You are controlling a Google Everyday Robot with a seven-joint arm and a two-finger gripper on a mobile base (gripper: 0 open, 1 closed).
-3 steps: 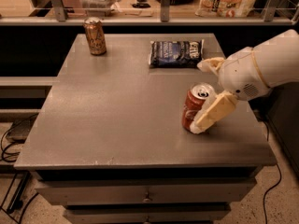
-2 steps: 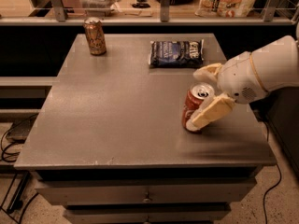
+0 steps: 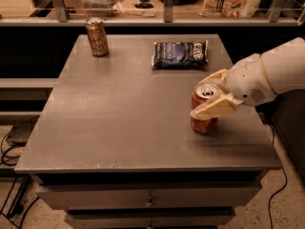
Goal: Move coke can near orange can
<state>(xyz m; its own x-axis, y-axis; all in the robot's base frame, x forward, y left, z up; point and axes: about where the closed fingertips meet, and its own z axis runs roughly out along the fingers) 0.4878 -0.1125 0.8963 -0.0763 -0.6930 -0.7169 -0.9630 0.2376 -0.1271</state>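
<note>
The grey counter (image 3: 119, 128) fills most of the view, with drawers below its front edge. The white arm (image 3: 276, 75) reaches in from the view's right. Its jaws sit over the counter's right front part, closing around the coke can (image 3: 203, 123): one pale finger (image 3: 214, 109) crosses the can's near side, and the other shows behind its silver top. The can's long axis is vertical or very nearly so. Whether its base rests on the counter or is just off it I cannot tell. A dark chip bag (image 3: 180, 55) lies flat toward the back, nearer the red can. The orange can (image 3: 97, 37) stands upright at the back left, well apart from the coke can. From the jaws it lies leftward and farther back, so the carry should probably run diagonally over bare counter, passing in front of the bag and ending just beside the orange can without knocking it
</note>
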